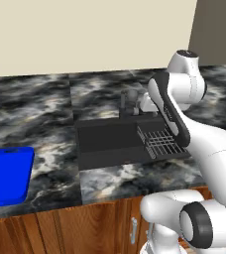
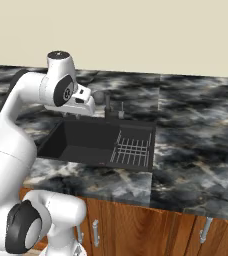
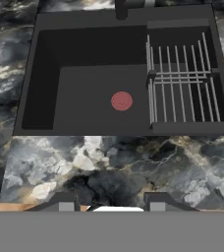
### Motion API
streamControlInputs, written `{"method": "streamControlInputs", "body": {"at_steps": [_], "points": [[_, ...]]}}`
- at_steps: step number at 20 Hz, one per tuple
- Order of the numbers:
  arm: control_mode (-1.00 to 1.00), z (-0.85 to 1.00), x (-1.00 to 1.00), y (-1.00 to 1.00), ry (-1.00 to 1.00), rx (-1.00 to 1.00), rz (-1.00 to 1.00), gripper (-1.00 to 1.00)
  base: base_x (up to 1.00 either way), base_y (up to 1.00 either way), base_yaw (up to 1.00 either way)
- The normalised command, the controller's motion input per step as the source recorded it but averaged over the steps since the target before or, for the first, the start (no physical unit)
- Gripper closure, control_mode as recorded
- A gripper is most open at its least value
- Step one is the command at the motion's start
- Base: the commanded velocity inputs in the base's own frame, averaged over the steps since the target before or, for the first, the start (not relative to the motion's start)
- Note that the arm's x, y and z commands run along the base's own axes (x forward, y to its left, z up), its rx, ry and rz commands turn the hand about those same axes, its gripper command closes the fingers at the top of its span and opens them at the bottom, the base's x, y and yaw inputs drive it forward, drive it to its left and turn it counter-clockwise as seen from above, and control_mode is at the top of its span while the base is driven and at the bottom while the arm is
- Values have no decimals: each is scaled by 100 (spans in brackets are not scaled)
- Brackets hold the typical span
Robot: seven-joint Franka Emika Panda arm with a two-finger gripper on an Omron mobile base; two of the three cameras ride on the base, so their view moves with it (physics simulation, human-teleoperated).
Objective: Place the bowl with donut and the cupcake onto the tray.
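Tray [image 1: 6, 174] is what I've got of the task items: bright blue, flat on the marble counter [image 1: 35, 114] at the far left of the left base view, near the front edge and well apart from the sink; its left part is cut by the frame. A blue sliver at the left edge of the right base view is probably the same tray, too little showing to be sure. Nearest to me, wooden cabinet fronts [image 2: 151, 227] with metal handles run under the counter edge. Gripper [image 3: 109, 206]: I see the two dark fingertips [image 3: 65, 203] at the bottom of the hand view, set clearly apart with nothing between them, so jaws open and empty. They sit over the front strip of counter, just short of the sink. Beyond that, the black sink [image 3: 45, 78] is recessed in the marble, with a round red drain [image 3: 122, 101] on its floor. A wire rack [image 3: 182, 83] takes up the right portion of the basin. In the base views the arm reaches toward the sink with the hand held high, short of its front edge. Further back, a dark faucet [image 1: 123, 101] stands at the sink's rear rim, then more marble, then the plain beige wall [image 2: 136, 35].
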Motion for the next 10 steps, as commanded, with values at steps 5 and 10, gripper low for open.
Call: {"method": "streamControlInputs", "body": {"at_steps": [5, 10], "points": [[100, 0, 0, 0, 0, 0, 0, -100, -21, 0, 0], [100, 0, 0, 0, 0, 0, 0, -100, -54, 0, 0]]}}
